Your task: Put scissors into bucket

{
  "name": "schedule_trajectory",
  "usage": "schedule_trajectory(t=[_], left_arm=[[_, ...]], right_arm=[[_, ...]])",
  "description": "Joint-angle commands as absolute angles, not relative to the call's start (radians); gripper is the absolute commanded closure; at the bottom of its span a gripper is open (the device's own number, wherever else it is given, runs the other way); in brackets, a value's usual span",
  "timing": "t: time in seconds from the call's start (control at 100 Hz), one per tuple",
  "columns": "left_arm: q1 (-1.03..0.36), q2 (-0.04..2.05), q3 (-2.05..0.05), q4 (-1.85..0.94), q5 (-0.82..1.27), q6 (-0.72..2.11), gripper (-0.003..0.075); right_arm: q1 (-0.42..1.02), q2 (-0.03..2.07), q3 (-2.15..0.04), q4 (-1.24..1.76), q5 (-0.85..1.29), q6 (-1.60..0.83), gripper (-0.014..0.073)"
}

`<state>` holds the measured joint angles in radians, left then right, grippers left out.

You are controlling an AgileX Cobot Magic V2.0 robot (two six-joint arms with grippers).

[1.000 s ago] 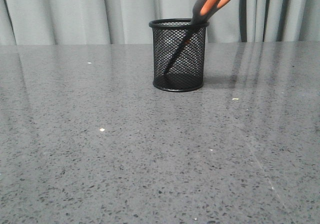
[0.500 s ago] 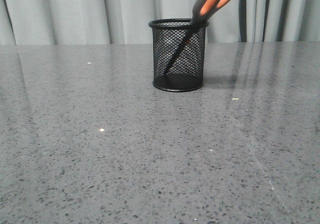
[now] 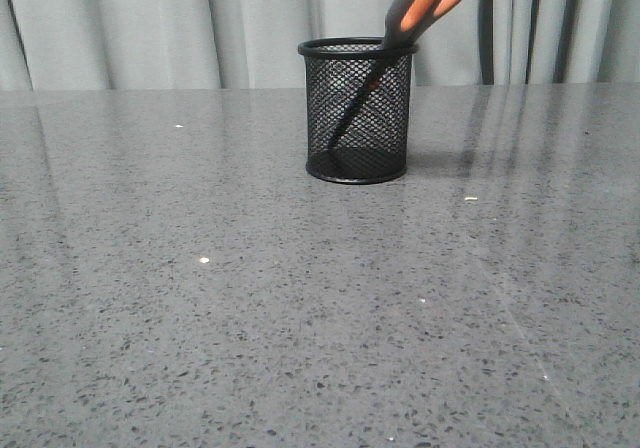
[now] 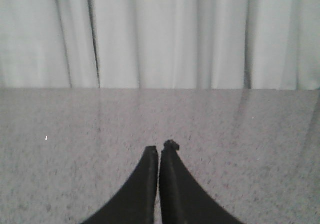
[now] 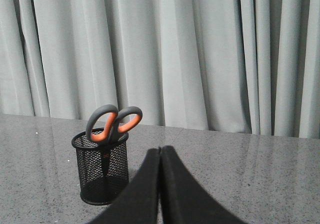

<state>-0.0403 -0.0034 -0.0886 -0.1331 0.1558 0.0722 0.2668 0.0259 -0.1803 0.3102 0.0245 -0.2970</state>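
Observation:
The black wire-mesh bucket (image 3: 358,110) stands upright on the grey table, toward the back centre. The scissors (image 3: 425,6) stand inside it, blades down, leaning to the right, with the grey and orange handles sticking out above the rim. The bucket (image 5: 101,170) and the scissors (image 5: 111,123) also show in the right wrist view. My right gripper (image 5: 161,150) is shut and empty, well apart from the bucket. My left gripper (image 4: 161,147) is shut and empty over bare table. Neither gripper shows in the front view.
The grey speckled table (image 3: 300,298) stretches wide around the bucket. A pale pleated curtain (image 3: 200,18) hangs along its far edge. A few small white specks (image 3: 204,260) lie on the surface.

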Motion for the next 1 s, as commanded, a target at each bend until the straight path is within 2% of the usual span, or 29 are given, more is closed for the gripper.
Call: schedule_trajectory(t=[0.0,0.12,0.16,0.99], left_arm=[[-0.04,-0.027,-0.046,-0.024,0.057,-0.078,0.074],[-0.04,-0.03,0.044,-0.023,0.014,-0.097,0.074],[-0.04,-0.03,0.041,-0.023,0.062,-0.097,0.074],[-0.04,-0.03,0.041,-0.036,0.06,-0.095,0.074]], right_arm=[[0.261,0.035,-0.203,0.306,-0.053,-0.306,0.0645],[0.261,0.035,-0.203,0.306,-0.053,-0.306,0.0645],[0.261,0.035,-0.203,0.306,-0.053,-0.306,0.0645],[0.261,0.035,-0.203,0.306,-0.053,-0.306,0.0645]])
